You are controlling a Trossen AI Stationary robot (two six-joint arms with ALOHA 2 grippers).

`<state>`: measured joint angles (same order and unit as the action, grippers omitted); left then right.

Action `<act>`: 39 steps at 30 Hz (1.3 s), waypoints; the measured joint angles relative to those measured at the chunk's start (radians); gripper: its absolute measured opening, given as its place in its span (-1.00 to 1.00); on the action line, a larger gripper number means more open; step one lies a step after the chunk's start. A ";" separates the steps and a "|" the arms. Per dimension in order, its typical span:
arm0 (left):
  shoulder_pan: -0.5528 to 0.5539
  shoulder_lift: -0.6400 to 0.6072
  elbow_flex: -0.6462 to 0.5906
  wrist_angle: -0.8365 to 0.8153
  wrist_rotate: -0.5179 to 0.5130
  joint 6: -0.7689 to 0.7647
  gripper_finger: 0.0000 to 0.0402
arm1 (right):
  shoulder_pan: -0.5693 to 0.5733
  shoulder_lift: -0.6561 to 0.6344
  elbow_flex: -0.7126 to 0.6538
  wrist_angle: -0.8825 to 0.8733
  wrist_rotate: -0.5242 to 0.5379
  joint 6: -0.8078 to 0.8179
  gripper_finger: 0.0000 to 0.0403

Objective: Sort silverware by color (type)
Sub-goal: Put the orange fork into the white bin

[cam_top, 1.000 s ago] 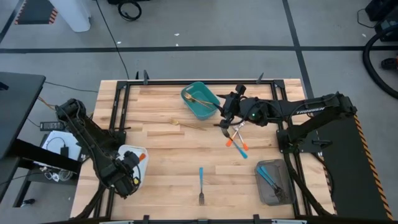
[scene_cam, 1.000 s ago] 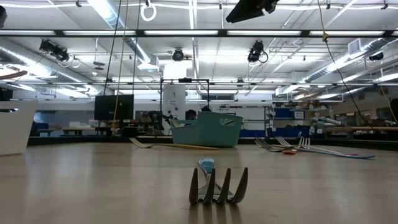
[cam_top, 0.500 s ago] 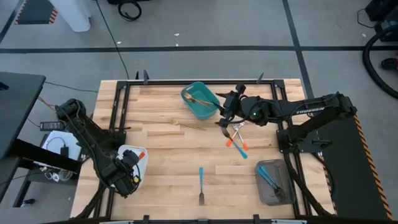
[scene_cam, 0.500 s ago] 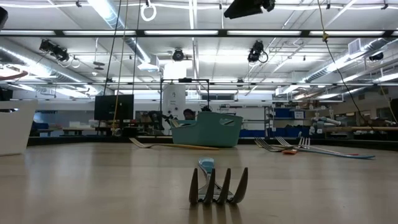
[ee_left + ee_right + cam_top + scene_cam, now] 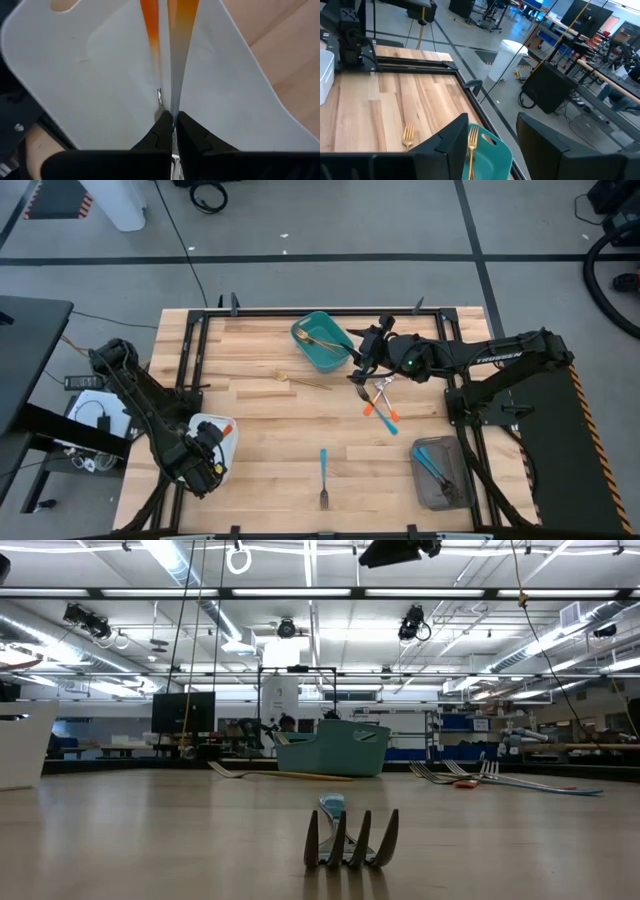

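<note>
Closed jaws of the left gripper (image 5: 173, 131) pinch an orange-handled utensil (image 5: 179, 45) over the white tray (image 5: 200, 428) at the table's front left corner, beside another orange handle (image 5: 150, 22) that seems to lie in the tray. To finish this step well, I would lower until the handle rests alongside that one, then let go and lift straight up so nothing drags out.

Near the front edge, mid-table, a blue fork (image 5: 323, 472) lies alone, tines toward the edge. At the front right corner the grey tray (image 5: 432, 488) holds blue-handled pieces.

Farther back, right of centre, a small heap of orange and blue utensils (image 5: 380, 406) lies unsorted. Just over its far end hangs the right gripper (image 5: 362, 366), its jaws partly open and holding nothing. A gold fork (image 5: 302, 380) lies left of it, near the teal bin (image 5: 312, 350) by the back edge, which has a gold fork (image 5: 472, 145) inside.
</note>
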<state>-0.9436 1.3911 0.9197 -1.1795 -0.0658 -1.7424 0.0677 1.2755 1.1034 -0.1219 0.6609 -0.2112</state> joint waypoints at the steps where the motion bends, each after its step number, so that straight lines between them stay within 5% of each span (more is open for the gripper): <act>1: 0.000 -0.001 -0.012 0.010 0.001 0.000 -0.92 | 0.000 0.000 0.000 0.002 0.000 0.003 -0.14; 20: 0.000 -0.163 -0.213 0.198 -0.007 -0.008 -0.92 | 0.000 0.001 0.000 0.002 -0.027 0.017 -0.14; 39: 0.001 -0.191 -0.261 0.226 0.007 -0.026 -0.92 | 0.000 0.001 0.000 0.000 -0.027 0.017 -0.14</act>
<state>-0.9428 1.2003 0.6590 -0.9538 -0.0589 -1.7687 0.0677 1.2762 1.1034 -0.1215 0.6338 -0.1940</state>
